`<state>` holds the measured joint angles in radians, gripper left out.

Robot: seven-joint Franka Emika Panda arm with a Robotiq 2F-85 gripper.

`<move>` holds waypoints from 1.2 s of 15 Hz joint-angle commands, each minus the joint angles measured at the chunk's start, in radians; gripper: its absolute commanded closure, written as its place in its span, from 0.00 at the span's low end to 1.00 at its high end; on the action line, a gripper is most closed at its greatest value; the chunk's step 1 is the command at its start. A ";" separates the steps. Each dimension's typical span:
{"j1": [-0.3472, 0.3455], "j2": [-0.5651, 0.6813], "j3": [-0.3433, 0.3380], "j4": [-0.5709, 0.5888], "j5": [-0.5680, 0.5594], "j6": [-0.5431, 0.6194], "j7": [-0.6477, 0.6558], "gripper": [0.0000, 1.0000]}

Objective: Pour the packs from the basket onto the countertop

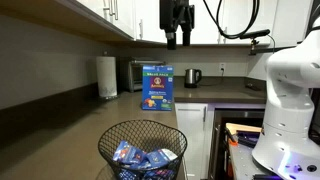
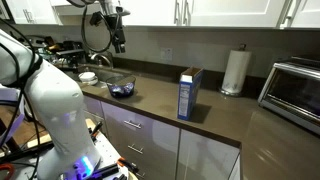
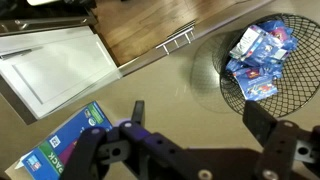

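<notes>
Risks, as we judge them: a thin rim grip slipping mid-tilt, or packs (image 3: 258, 58) sliding off the nearby surface (image 1: 95, 118) edge.
Hand (image 3: 193, 108): spread, empty, high.
Basket (image 3: 212, 80): upright at hand's 1 o'clock, holds the heaped packs.
Box (image 3: 62, 148): 8 o'clock.

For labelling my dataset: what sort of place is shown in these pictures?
Most likely a kitchen. A dark countertop runs above white cabinets, and a toaster oven, a kettle and a paper towel roll stand on it.
</notes>
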<state>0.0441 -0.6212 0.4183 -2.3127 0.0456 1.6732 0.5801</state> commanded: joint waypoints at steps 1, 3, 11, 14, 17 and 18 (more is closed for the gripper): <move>0.026 0.008 -0.019 0.002 -0.013 -0.002 0.013 0.00; 0.026 0.008 -0.019 0.002 -0.013 -0.002 0.013 0.00; 0.063 0.169 -0.013 0.079 -0.063 0.001 -0.138 0.00; 0.125 0.235 -0.002 0.083 -0.061 0.003 -0.200 0.00; 0.192 0.275 0.010 0.066 -0.078 0.011 -0.263 0.00; 0.204 0.314 0.016 0.078 -0.103 0.026 -0.283 0.00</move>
<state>0.2052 -0.3763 0.4258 -2.2559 -0.0064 1.6823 0.3666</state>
